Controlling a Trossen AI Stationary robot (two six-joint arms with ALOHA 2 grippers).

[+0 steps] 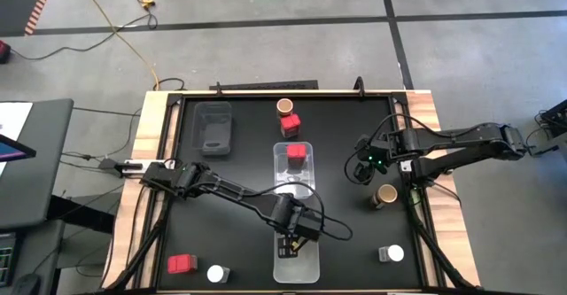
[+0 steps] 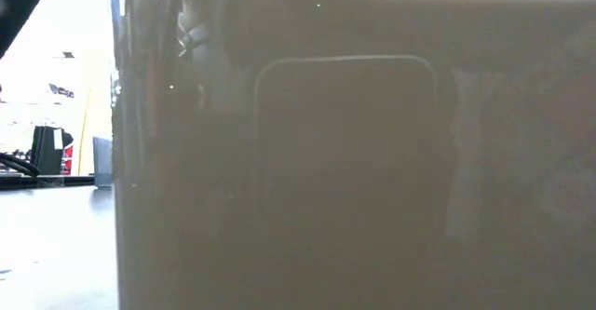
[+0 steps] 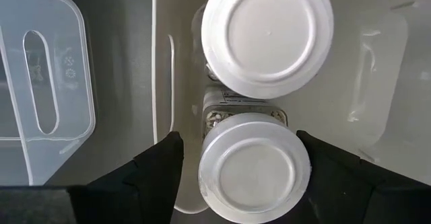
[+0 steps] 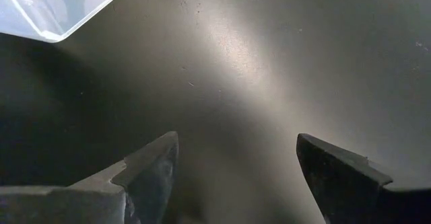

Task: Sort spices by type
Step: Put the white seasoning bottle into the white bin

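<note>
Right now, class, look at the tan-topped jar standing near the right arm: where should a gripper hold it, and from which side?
Hold the tan-topped jar across its round body just below the lid, coming straight down from above. It stands upright with clear table all round, so any pair of opposite sides should suit. The right gripper, open with nothing between its fingers, is nearest.

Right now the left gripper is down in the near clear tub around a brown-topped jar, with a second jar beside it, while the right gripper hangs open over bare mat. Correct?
Not quite: the jar between the left gripper's fingers has a white lid, not brown, as the left wrist view shows. The second jar beside it in the clear tub is white-lidded too. The right gripper does hang open over bare mat.
</note>
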